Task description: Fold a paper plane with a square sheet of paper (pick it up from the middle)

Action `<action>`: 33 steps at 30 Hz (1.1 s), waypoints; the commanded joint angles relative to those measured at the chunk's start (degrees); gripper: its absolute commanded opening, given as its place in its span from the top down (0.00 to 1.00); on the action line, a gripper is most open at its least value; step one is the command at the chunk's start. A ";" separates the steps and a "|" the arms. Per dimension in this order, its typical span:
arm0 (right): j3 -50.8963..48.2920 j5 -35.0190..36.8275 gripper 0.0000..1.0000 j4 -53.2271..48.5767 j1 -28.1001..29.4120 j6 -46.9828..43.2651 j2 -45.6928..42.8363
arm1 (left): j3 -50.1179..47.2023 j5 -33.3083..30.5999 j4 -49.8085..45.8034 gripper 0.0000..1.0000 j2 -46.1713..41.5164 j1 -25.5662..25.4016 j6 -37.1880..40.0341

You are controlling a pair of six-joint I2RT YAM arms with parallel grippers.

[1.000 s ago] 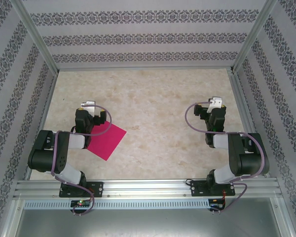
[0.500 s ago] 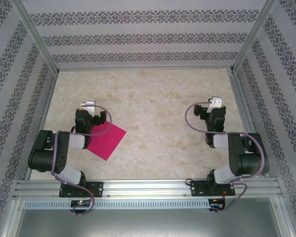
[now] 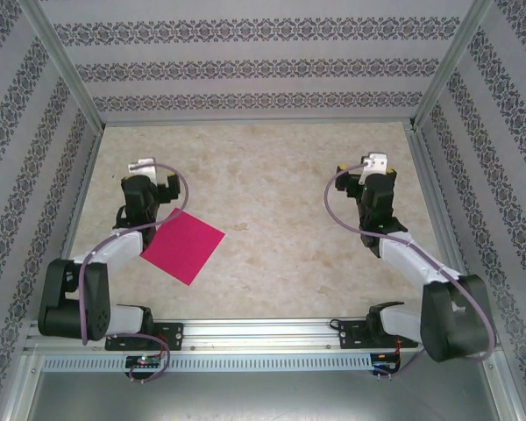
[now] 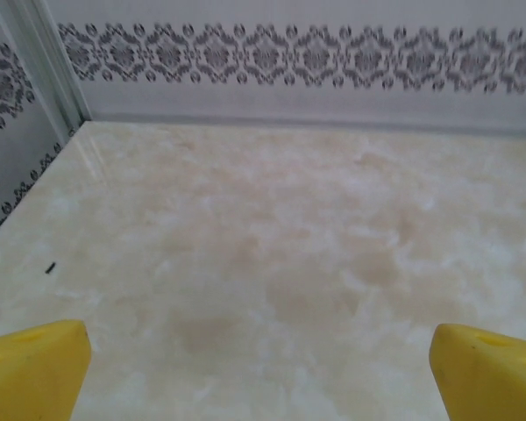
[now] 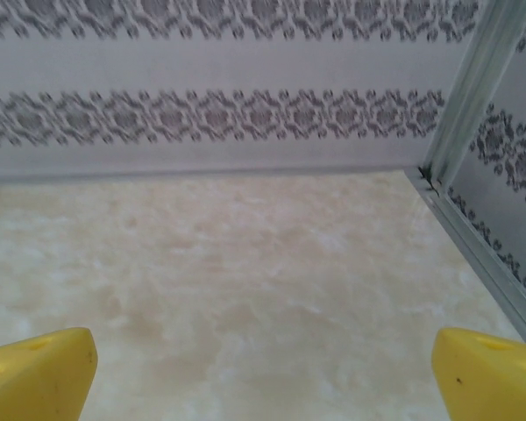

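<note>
Two grippers are pictured spread wide and holding nothing: the left gripper (image 4: 263, 377) is shown in its wrist view with yellow fingertips (image 4: 33, 368) parted to the lower corners of the frame and bare table (image 4: 272, 219) between them. The right gripper (image 5: 263, 373) is shown likewise in its own view.

A pick from the middle is judged the delicate part. No edge is offered to the fingers by thin paper lying flat, so the square sheet of paper (image 3: 184, 247) could be pushed along the table or crumpled rather than pinched up. It could also be dragged askew if it is brushed by the left forearm (image 3: 123, 246), by which its upper-left edge is crossed. Any crooked grasp would likely be carried into the folds.

Seen from above, the sheet is found flat and unfolded at lower left of centre, turned like a diamond. The left gripper is placed just above and to the left of the sheet's top corner, pointed away toward the back wall (image 3: 245, 66). The right gripper is held well apart from it, at the right of the frame.
</note>
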 commanded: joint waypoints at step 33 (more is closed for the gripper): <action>75.38 2.22 0.02 -63.69 49.77 9.45 62.20 | 30.52 4.79 -55.15 0.00 -6.67 6.49 -18.24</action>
